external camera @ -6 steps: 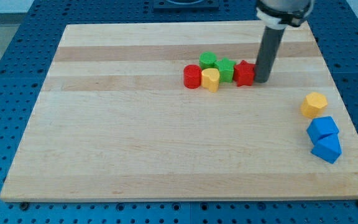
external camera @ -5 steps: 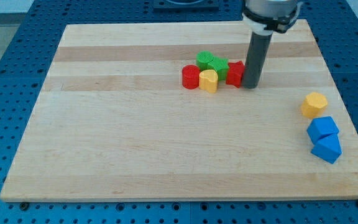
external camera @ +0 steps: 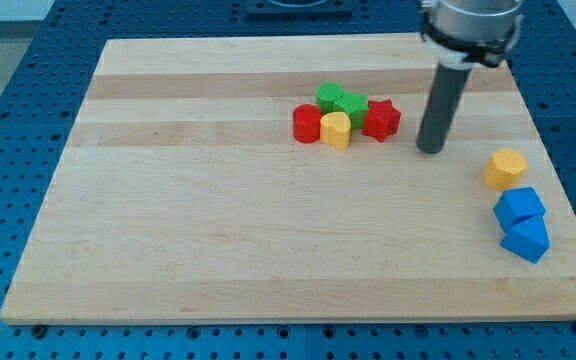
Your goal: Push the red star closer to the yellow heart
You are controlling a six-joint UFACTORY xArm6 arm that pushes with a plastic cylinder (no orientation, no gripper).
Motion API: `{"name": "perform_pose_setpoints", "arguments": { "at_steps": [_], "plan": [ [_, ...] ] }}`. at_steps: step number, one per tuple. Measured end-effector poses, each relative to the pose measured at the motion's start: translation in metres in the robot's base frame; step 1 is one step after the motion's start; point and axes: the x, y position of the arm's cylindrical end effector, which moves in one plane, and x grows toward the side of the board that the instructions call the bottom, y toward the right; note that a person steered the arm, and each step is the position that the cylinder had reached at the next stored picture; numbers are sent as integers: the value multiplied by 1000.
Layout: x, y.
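Note:
The red star (external camera: 380,119) lies on the wooden board (external camera: 218,220), just to the right of the yellow heart (external camera: 336,129), touching or nearly touching it. My tip (external camera: 430,150) is to the right of the red star, a short gap away and a little lower in the view. It touches no block.
A red round block (external camera: 307,124) sits left of the heart. Two green blocks (external camera: 340,101) sit just above the heart and star. A yellow hexagon (external camera: 505,167) and two blue blocks (external camera: 521,223) lie near the board's right edge.
My tip pushed the red star left against the cluster, shifting the green blocks slightly, then drew back to the right, leaving a gap.

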Motion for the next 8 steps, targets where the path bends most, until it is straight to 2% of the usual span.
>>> {"name": "perform_pose_setpoints", "arguments": {
  "at_steps": [1, 3, 8],
  "plan": [
    [-11, 29],
    [-24, 30],
    [-27, -53]
  ]
}}
